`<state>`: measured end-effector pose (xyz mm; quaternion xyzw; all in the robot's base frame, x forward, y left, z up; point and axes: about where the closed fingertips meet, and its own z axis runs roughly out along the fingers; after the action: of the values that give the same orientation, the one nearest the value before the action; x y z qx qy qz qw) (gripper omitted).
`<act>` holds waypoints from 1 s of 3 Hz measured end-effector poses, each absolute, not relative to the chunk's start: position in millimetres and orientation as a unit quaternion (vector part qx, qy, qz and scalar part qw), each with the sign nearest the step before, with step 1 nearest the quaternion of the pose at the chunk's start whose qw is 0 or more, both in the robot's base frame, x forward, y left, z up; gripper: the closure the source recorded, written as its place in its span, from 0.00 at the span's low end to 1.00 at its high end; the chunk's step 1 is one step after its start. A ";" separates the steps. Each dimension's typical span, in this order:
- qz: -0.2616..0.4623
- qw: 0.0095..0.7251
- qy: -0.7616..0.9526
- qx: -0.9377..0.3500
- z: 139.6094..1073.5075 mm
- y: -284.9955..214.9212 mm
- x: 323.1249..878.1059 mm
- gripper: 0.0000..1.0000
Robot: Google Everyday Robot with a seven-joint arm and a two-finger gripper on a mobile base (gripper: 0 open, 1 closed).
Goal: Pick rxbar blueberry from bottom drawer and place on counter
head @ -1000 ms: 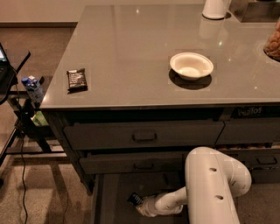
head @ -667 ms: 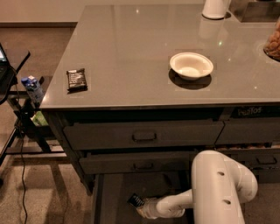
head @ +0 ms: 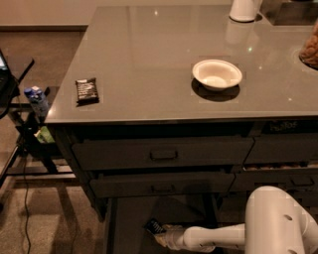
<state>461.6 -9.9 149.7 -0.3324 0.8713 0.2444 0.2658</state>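
Note:
The bottom drawer (head: 130, 218) stands pulled open below two shallower drawers with handles. My white arm reaches into it from the lower right. My gripper (head: 164, 234) is low in the drawer, right at a small dark bar with white lettering, the rxbar blueberry (head: 154, 227), which sits at the gripper's tip. The glossy grey counter (head: 159, 59) spreads above the cabinet.
A black-wrapped bar (head: 87, 90) lies near the counter's left front corner. A white bowl (head: 217, 74) sits mid-counter and a white container (head: 244, 10) at the back. A bottle (head: 38, 100) is on a dark stand left of the cabinet.
My arm has shifted slightly rightward. The gripper stays low in the drawer at the dark bar.

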 end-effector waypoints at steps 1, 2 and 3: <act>0.242 0.295 0.867 -0.321 177.8 -25.1 459.1 1.00; 0.232 0.322 0.862 -0.315 205.1 -42.2 457.1 1.00; 0.232 0.322 0.862 -0.315 205.1 -42.2 457.1 1.00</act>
<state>457.1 -42.2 205.1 -0.3153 0.8622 0.2320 0.3217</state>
